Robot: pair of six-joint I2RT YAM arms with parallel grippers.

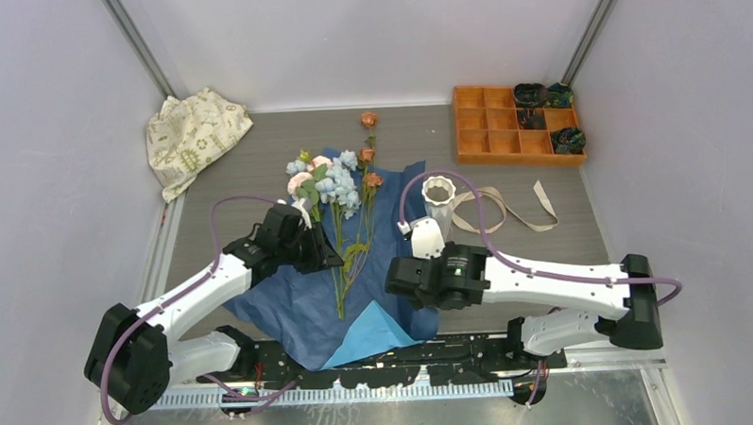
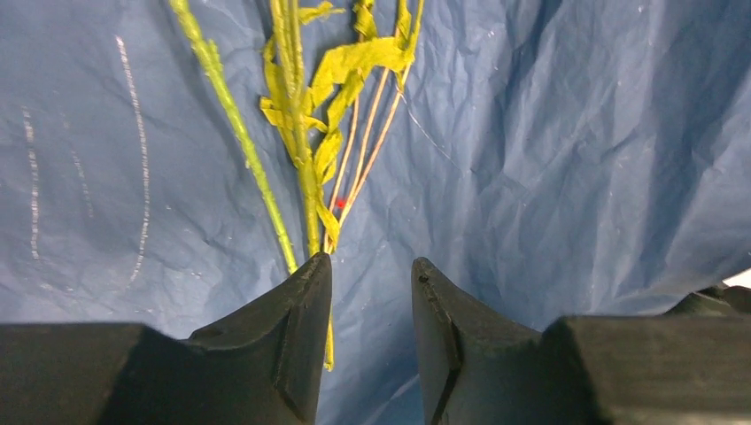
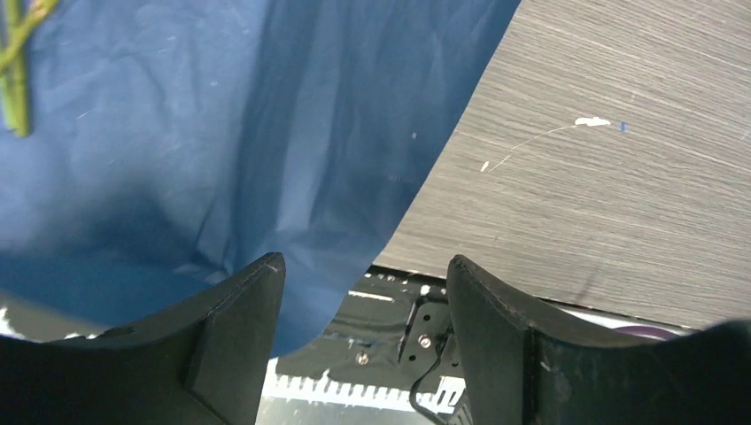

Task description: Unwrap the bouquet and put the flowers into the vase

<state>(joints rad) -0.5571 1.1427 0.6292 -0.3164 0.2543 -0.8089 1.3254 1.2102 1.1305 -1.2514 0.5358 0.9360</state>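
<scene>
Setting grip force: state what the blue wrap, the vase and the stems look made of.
Blue wrap: matte paper, shown by sharp creases and wrinkles. Vase: white, probably ceramic, given rigid pleated walls; gloss unclear. Stems: likely plastic, some yellow-green and some tan, with thin papery leaves.

The bouquet's blue paper (image 1: pixel 291 310) is being shown spread open, one near corner folded over. The flowers (image 1: pixel 339 190) are being borne flat on it, blooms pointing away. The white ridged vase (image 1: pixel 439 199) is being seen upright just beside the paper, with the untied beige ribbon (image 1: pixel 510 208) lying at its right.
</scene>
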